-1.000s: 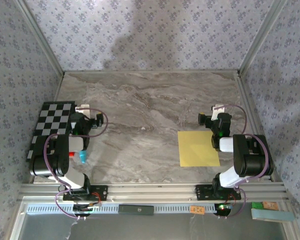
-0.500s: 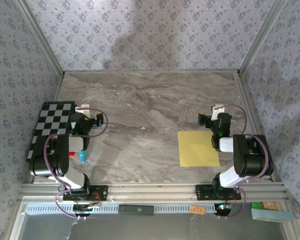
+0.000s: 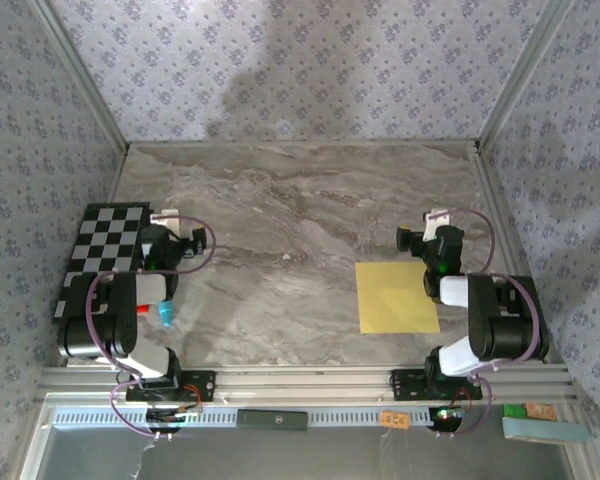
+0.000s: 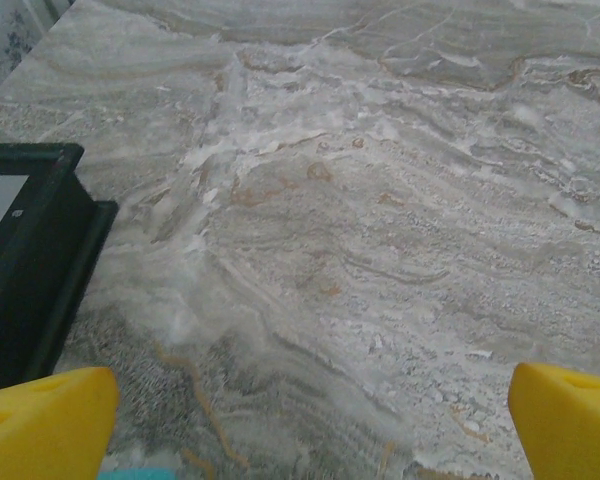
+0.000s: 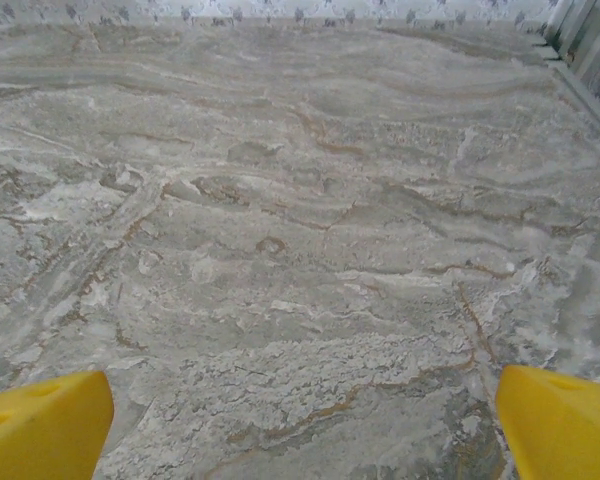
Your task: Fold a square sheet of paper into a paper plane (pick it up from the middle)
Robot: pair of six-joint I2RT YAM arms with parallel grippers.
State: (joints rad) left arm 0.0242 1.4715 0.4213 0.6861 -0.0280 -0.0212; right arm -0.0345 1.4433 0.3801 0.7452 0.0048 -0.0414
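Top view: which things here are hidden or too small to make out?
In the top view:
- square sheet of paper: right edge partly hidden under the right arm.
- checkered board: near end covered by the left arm.
- blue-tipped item beside the left arm: too small to identify.

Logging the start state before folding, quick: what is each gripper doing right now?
Left gripper: open, holding nothing.
Right gripper: open, holding nothing.

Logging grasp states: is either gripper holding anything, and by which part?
Nothing is held. The left gripper and right gripper are open; the yellow sheet lies flat.
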